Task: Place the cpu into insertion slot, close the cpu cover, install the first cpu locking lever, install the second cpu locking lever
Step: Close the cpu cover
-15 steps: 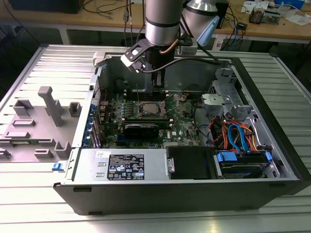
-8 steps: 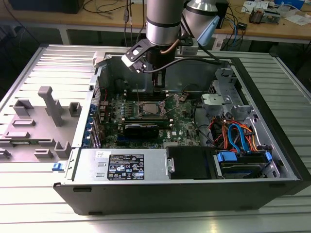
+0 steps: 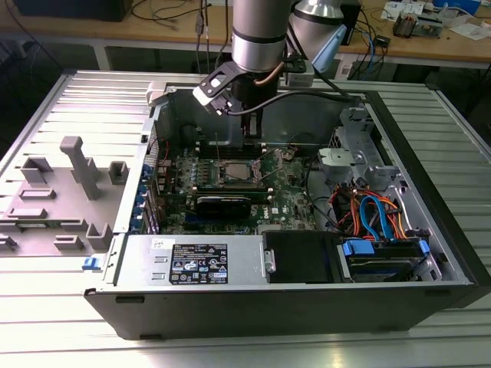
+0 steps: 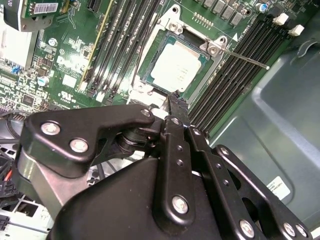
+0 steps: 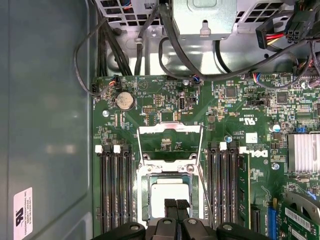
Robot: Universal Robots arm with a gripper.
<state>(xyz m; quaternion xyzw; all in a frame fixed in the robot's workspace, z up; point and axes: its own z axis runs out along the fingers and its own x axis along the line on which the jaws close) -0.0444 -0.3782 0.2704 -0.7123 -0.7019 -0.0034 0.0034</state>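
Silver-grey, the small square metal-topped cpu (image 4: 177,70) lies seated in the silver-rimmed insertion slot (image 4: 152,55), reachable because the thin silvery window-frame cpu cover (image 5: 170,129) stands flipped open. Pressed together, empty, the black gripper (image 5: 176,204) hovers over the chip's edge.

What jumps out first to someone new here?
An open computer case sits on a ribbed metal table, the robot arm reaching into it. Under the shut claw, the silver chip lies in its socket, with the metal cover frame swung open beside it.
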